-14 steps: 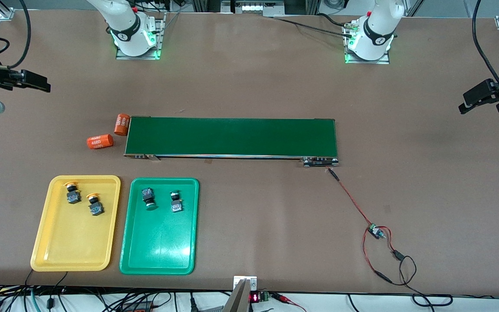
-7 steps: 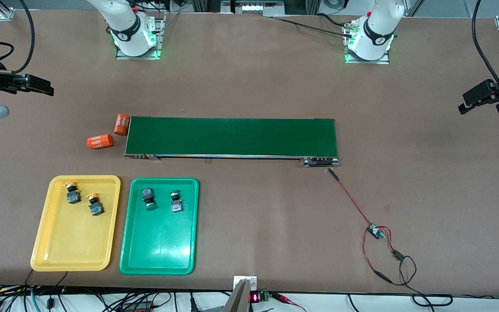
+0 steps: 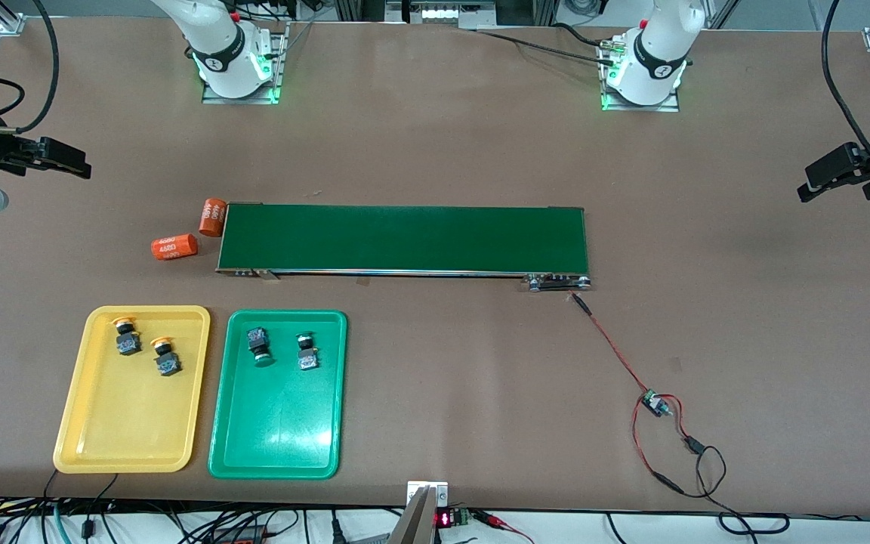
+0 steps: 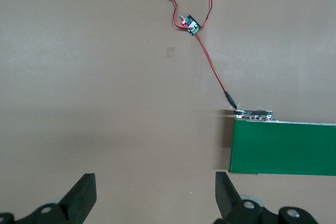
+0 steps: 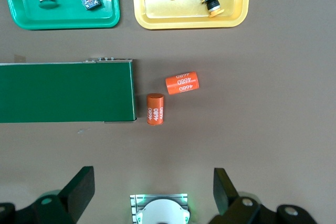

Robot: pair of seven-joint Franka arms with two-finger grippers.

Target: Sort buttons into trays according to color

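Brown table (image 3: 435, 136) with a green belt (image 3: 405, 238) as landmark. Toward the right arm's end, the right gripper (image 3: 57, 159) hangs wide and empty; nearer the camera than the belt, the yellow tray (image 3: 103, 446) holds both yellow buttons (image 3: 126, 336) and the green tray (image 3: 276, 446) both green buttons (image 3: 257, 344). The left gripper (image 3: 843, 170) hangs wide at the other end. Sorting looks complete: keep both arms clear. Only the right wrist view shows the orange cylinders' (image 5: 181, 82) print plainly.

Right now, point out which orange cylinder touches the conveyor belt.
The orange cylinder against the conveyor belt's end; the other orange cylinder lies apart, nearer the front camera.
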